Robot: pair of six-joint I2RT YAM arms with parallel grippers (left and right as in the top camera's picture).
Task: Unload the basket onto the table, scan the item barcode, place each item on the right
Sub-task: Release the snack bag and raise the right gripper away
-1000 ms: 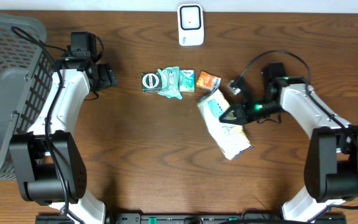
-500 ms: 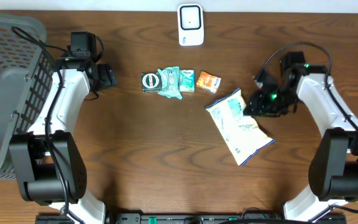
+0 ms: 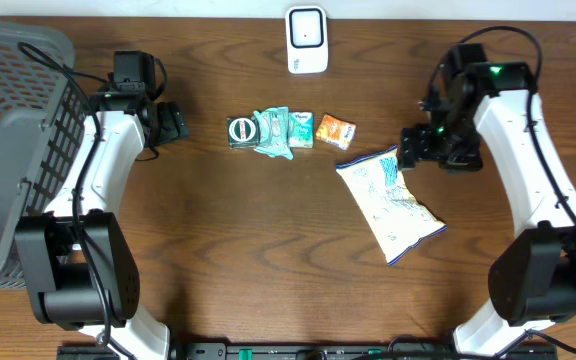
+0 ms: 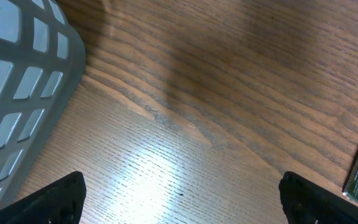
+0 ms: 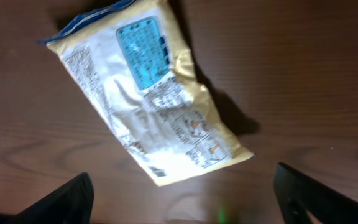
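White pouch (image 3: pixel 388 205) flat on the table (image 3: pixel 218 250), right of centre in the overhead view, well apart from the scanner (image 3: pixel 307 40) at top centre. Right gripper (image 3: pixel 413 147) just above its upper corner, jaws spread and empty; left gripper (image 3: pixel 173 122) at upper left, also released. Likely to slip or crumple if pinched on slack film; no read if presented wrong face to the scanner

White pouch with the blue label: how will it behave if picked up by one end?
Probably floppy: the white pouch shows creases and lies flat, so it would likely sag. The crinkled film may be slippery. It is flat, so unlikely to roll.
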